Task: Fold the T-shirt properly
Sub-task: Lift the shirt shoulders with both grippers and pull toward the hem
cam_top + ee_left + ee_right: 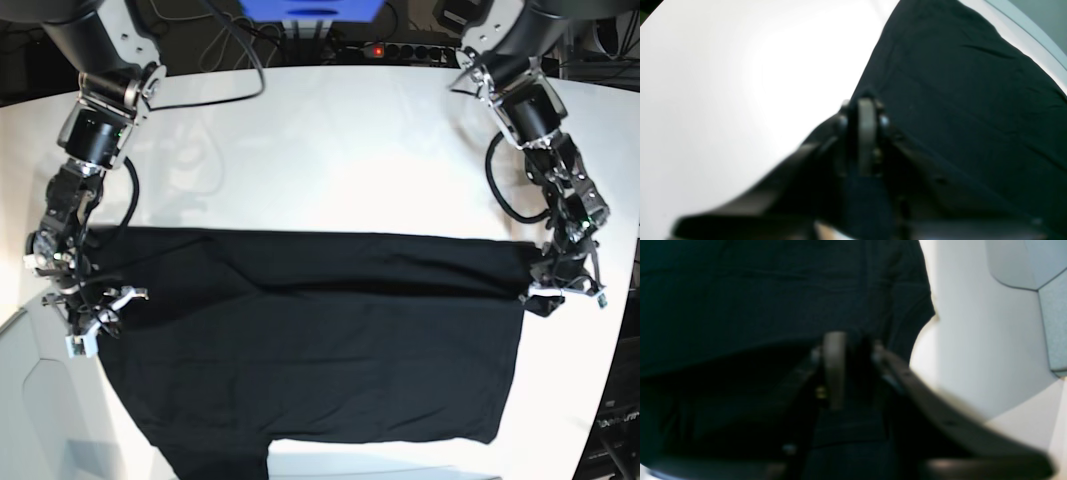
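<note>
Across the middle of the white table point(330, 170) lies the T-shirt point(310, 350), black and plain on the side that shows, spread wide from one arm to the other. A fold runs along its far edge, where a band of cloth is doubled over from side to side. Its near part hangs toward the table's front edge, and one sleeve reaches down at the lower left of the base view.

The left gripper point(562, 290) sits at the shirt's corner on the right of the base view, low over the table. In the left wrist view its fingers point(867, 133) stand close together with dark cloth right at them; the picture is blurred, and I cannot tell whether they pinch the fabric or have just parted from it.

The right gripper point(98, 320) is at the opposite edge of the shirt, on the left of the base view. In the right wrist view one pale finger point(834, 366) shows with a dark gap beside it and black cloth all around; whether cloth is caught in that gap I cannot tell.

Cables and a power strip point(400, 47) lie beyond the table's far edge.
</note>
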